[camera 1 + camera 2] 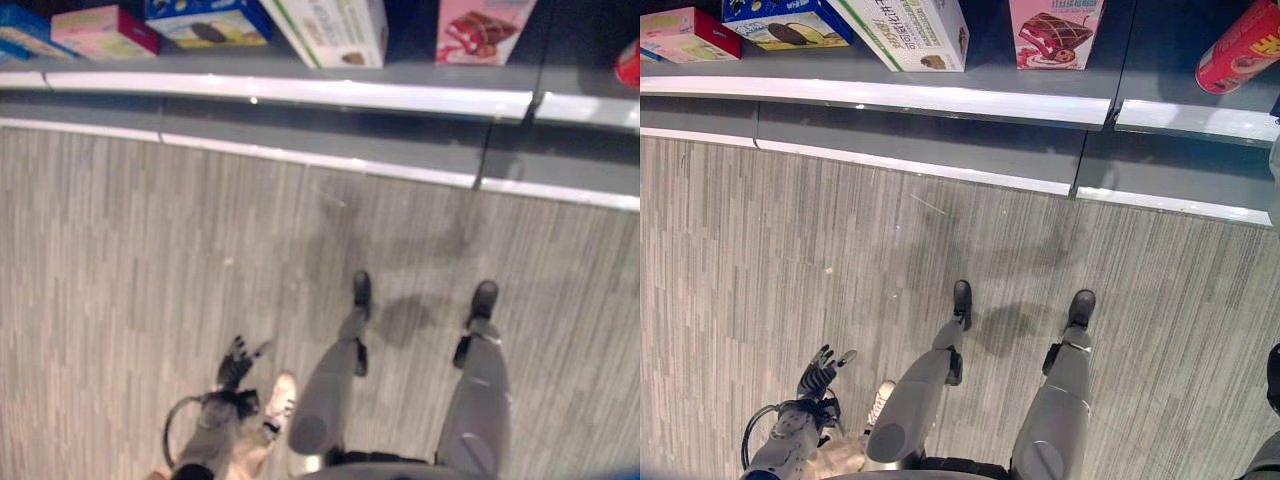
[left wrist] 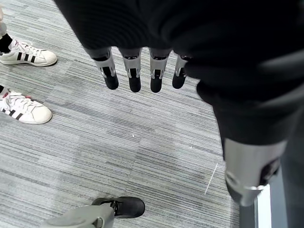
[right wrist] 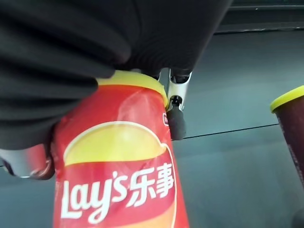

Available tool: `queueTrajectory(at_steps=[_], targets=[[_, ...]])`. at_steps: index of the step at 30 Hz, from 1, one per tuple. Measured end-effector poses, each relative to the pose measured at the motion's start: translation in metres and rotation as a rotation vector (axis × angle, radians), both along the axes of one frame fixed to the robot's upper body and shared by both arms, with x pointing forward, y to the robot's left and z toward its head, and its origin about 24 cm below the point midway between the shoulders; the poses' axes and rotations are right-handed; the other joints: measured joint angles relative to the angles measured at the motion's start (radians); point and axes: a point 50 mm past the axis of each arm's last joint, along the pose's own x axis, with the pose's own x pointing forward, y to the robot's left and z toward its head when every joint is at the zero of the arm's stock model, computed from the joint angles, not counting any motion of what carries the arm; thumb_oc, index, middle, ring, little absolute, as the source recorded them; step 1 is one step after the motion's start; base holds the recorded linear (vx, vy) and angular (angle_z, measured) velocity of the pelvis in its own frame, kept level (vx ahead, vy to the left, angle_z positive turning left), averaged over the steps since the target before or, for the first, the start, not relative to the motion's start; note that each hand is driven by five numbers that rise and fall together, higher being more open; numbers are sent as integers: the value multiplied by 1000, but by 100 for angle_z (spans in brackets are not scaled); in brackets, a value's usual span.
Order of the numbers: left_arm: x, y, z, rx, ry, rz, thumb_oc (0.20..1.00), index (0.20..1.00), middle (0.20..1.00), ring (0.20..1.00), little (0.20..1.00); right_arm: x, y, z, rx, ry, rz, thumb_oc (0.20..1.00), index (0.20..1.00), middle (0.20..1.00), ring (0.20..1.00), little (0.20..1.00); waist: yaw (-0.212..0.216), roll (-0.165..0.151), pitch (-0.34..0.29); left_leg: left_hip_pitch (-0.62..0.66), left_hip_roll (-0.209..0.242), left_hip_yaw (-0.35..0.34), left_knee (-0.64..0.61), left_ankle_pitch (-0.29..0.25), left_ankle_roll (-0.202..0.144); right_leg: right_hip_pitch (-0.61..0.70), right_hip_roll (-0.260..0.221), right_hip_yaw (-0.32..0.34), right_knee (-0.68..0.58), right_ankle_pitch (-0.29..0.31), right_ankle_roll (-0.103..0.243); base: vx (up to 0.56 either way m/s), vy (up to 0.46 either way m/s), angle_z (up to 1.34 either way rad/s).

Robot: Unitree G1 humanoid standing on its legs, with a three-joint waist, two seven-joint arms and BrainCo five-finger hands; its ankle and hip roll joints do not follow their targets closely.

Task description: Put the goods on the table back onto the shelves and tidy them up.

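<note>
Left eye view looks down at a grey striped floor (image 1: 150, 250) with a grey shelf (image 1: 300, 95) running across the far side. From left to right on the shelf: a pink box (image 1: 105, 30), a blue box (image 1: 210, 22) with a dark snack pictured on it, a white and green box (image 1: 335, 28) lying at a slant, and a pink and red box (image 1: 482, 28) standing upright. At the far right of the shelf, in the right eye view, a red can (image 1: 1240, 45) stands upright.

My left hand (image 1: 820, 375) hangs low at my left side, over the floor, fingers (image 2: 134, 73) straight and relaxed, grasping nothing. Near it stand a person's white shoes (image 2: 26, 108) with dark stripes.

My right hand (image 3: 176, 116) shows in the right wrist view, up at the shelf. It grasps a red can of crisps (image 3: 118, 175) with a yellow rim, one dark-tipped finger curled against the can's side and the thumb on the opposite side. The can is held over the grey shelf board. Just beside it, further right, stands a dark red can (image 3: 290, 128) with a yellow rim, apart from the one I hold.
</note>
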Motion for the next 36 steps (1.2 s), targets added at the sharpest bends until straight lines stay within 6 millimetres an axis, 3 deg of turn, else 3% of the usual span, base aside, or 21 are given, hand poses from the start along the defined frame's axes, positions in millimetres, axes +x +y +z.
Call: queueTrajectory(at_steps=[7, 8, 9, 31, 36], targets=[[0, 0, 0, 0, -6, 5, 1000, 1000, 1000, 1000, 1000, 2, -2, 3, 8, -4, -10, 200, 200, 200, 200, 200, 1, 0, 0, 0, -1, -4, 0, 1, -2, -7, -3, 0, 21, -13, -1, 3, -4, 1], [0, 0, 0, 1, -6, 6, 1000, 1000, 1000, 1000, 1000, 2, -2, 3, 10, -5, -13, 448, 448, 448, 448, 448, 2, 0, 0, 0, 0, -5, 0, 2, -2, -9, -4, 0, 27, -16, -1, -2, -9, 3], [0, 0, 1, 1, -6, 7, 1000, 1000, 1000, 1000, 1000, 2, -2, 3, 11, -5, -13, 1000, 1000, 1000, 1000, 1000, 2, 0, 0, 0, 0, -8, 0, 3, -4, -12, -4, 0, 37, -21, -2, 0, 0, 0], [1, 1, 1, 5, -12, 12, 1000, 1000, 1000, 1000, 1000, 3, 2, 3, 10, -29, 8, 1000, 1000, 1000, 1000, 1000, -5, 2, -1, -16, 15, -25, -5, 26, -21, -67, -2, -2, 138, -64, -27, -1, -1, 2], [5, -2, 6, 2, -39, 11, 1000, 1000, 1000, 1000, 1000, -34, 25, 17, -93, -250, 106, 1000, 1000, 1000, 1000, 1000, -8, 2, -1, -15, 20, -25, -6, 29, -24, -62, 6, -9, 138, -68, -31, 9, -9, 1]])
